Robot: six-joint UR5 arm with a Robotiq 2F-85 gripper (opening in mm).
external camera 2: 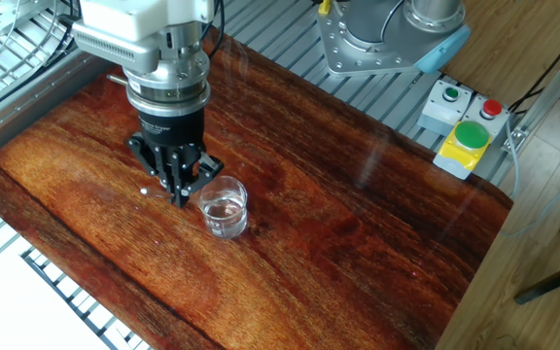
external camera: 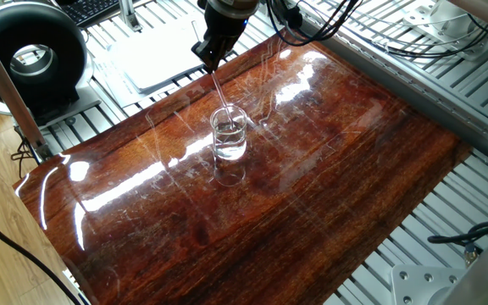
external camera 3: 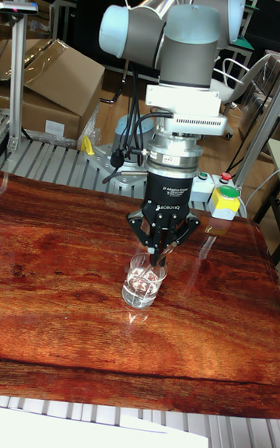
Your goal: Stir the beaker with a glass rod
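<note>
A small clear beaker (external camera: 229,134) with clear liquid stands upright near the middle of the wooden board (external camera: 329,178). My gripper (external camera: 211,61) hangs just above and beside it, shut on the thin glass rod (external camera: 219,91) below its top end. The rod slants down from the fingers into the beaker, with its lower end in the liquid. In the other fixed view the gripper (external camera 2: 179,194) is close to the left of the beaker (external camera 2: 226,206), and the rod is hard to make out. The tall view shows the gripper (external camera 3: 160,246) right over the beaker (external camera 3: 145,282).
The glossy board lies on a slotted aluminium table. A black round device (external camera: 32,52) and a white sheet (external camera: 155,51) sit beyond the board's far edge. The robot base (external camera 2: 387,34) and a button box (external camera 2: 463,133) stand at the other side. Cardboard boxes (external camera 3: 54,82) are behind.
</note>
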